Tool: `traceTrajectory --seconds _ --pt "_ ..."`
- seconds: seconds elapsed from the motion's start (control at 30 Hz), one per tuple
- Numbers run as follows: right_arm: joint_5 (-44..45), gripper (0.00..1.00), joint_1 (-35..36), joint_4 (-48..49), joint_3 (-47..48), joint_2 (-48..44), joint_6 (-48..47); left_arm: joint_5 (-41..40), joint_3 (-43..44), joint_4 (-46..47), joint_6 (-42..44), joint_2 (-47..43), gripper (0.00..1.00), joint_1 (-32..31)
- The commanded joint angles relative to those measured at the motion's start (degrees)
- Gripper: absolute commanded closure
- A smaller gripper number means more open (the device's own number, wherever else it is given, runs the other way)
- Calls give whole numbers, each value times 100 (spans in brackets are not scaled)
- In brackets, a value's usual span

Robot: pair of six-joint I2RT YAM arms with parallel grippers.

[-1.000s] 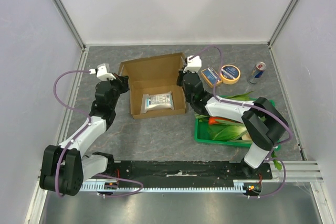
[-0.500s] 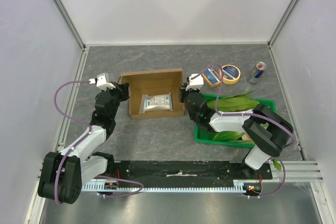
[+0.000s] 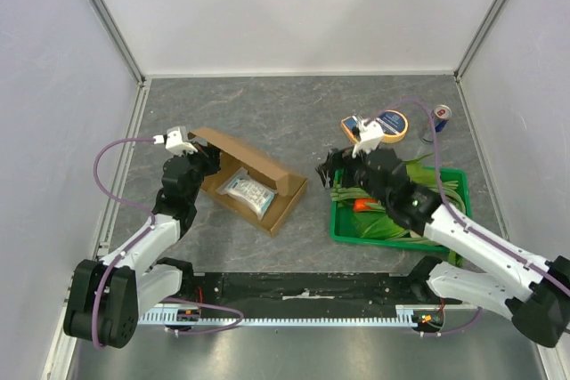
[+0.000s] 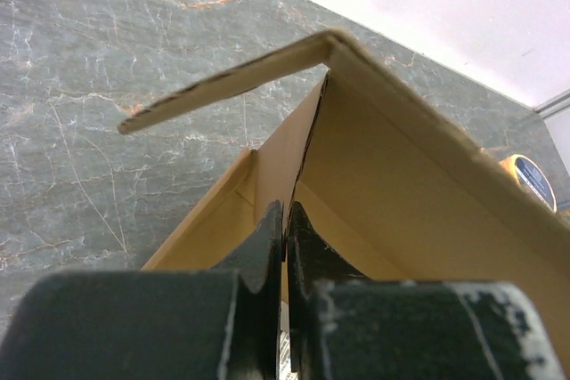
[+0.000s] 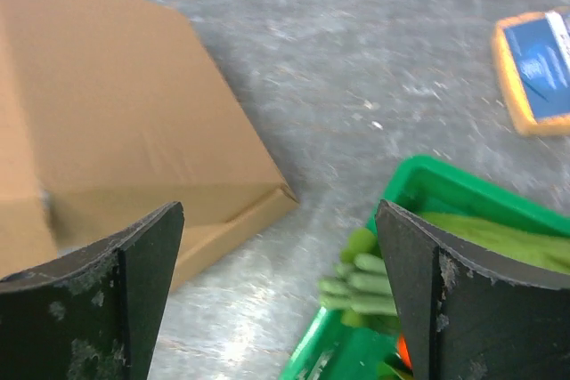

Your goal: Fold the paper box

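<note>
Cardboard paper box (image 4: 401,175) wall disappears between the clamped left fingers (image 4: 263,251).

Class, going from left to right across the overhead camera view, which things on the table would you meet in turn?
Brown corrugated-cardboard paper box → right arm's open black claw → orange-rimmed blue flat pack → yellow tape roll → silver-and-blue drinks can.

Brown paper box (image 3: 254,180) lies skewed, lid half-raised, left of centre.
</note>
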Motion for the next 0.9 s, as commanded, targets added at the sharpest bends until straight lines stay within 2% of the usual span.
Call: traceTrajectory --seconds 0.0,0.07,0.17,0.23,0.27,0.33,0.4,0.43,0.5,0.57,0.63,0.67,0.77,0.8,0.83,0.87 --pt "-3181 3 -699 -1044 1587 678 -587 41 -89 -496 -15 -90 98 -45" --pt "-4331 2 -708 -1000 2012 1022 -1124 15 -71 -540 55 -108 98 -45" --pt "-4916 2 -481 -1167 2830 1620 -1943 -29 25 -724 161 -117 98 -45" --pt "-4471 2 -121 -1438 3383 2033 -2537 -64 52 -795 170 -117 98 -45" --pt "-4147 2 281 -1596 3612 2191 -2638 -64 69 -787 161 -117 98 -53" --pt "-3609 2 504 -1721 4061 2578 -2691 -64 78 -795 152 -99 98 -53" --pt "-3075 2 978 -1730 4141 2684 -2937 -126 87 -830 152 -90 98 -45" --pt "-2471 2 1153 -1669 4124 2711 -3042 -126 87 -848 144 -108 98 -45" --pt "-1976 2 1619 -1590 4063 2833 -3306 -178 69 -857 135 -117 98 -45" --pt "-1080 4 1979 -1432 3905 2930 -3516 -213 69 -866 91 -125 98 -45" --pt "-656 9 2043 -1054 3764 3088 -3570 -275 95 -1006 -23 -169 97 -45" --pt "-689 12 2052 -966 3694 3132 -3579 -336 104 -1093 -84 -213 95 -45" --pt "-795 22 2052 -518 3509 3273 -3518 -503 227 -1628 -330 -423 80 -45" --pt "-795 25 2052 -430 3517 3378 -3474 -582 271 -1839 -418 -511 70 -45" --pt "-769 33 2052 -403 3517 3440 -3456 -679 411 -2424 -602 -599 64 -36" --pt "-743 36 2034 -376 3474 3484 -3465 -845 482 -2700 -682 -696 59 -36"
